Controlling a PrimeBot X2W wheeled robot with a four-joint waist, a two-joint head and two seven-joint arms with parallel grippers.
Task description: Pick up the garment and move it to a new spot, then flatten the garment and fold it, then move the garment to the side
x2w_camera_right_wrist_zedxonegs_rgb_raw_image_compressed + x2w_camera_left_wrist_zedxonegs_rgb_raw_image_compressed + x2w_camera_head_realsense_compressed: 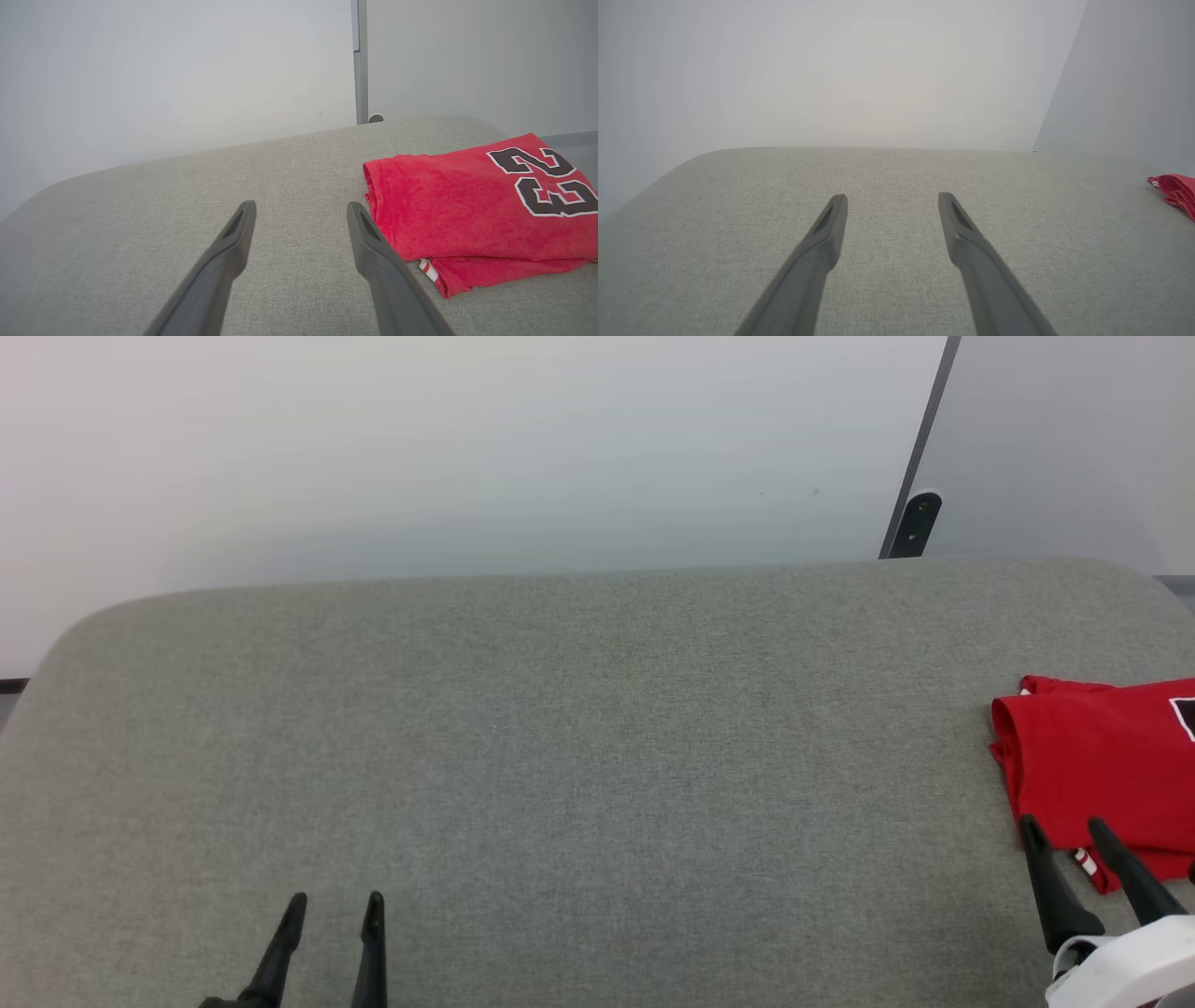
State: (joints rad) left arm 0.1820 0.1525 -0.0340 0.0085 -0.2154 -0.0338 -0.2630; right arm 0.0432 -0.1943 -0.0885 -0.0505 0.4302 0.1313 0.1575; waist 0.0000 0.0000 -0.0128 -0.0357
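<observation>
Before me lies a wide grey fabric surface [597, 756] with rounded far corners, and behind it stands a pale wall [467, 448]. A thin dark strip [926, 434] runs down the wall at the right, and it ends at a small dark bracket [915, 523] just above the far edge of the surface.

On the right end of the surface is the garment [1102, 756]. It is red and folded into a flat packet of several layers, and the right edge of the head view cuts it. In my right wrist view it lies to the right of my fingers.

My left gripper [336, 901] is low at the left, well apart from the garment. Its two dark fingers are spread, and the bare grey fabric shows between them.

My right gripper [1062, 823] is at the near left corner of the garment. Its fingers are also spread and they hold nothing. In my right wrist view one finger [373, 252] runs just beside the left edge of the red cloth; I cannot tell if it touches.

On the top layer there is a black number "23" [542, 179] with white edges. A small red-and-white striped piece [427, 269] looks out from between the layers at the near corner.
</observation>
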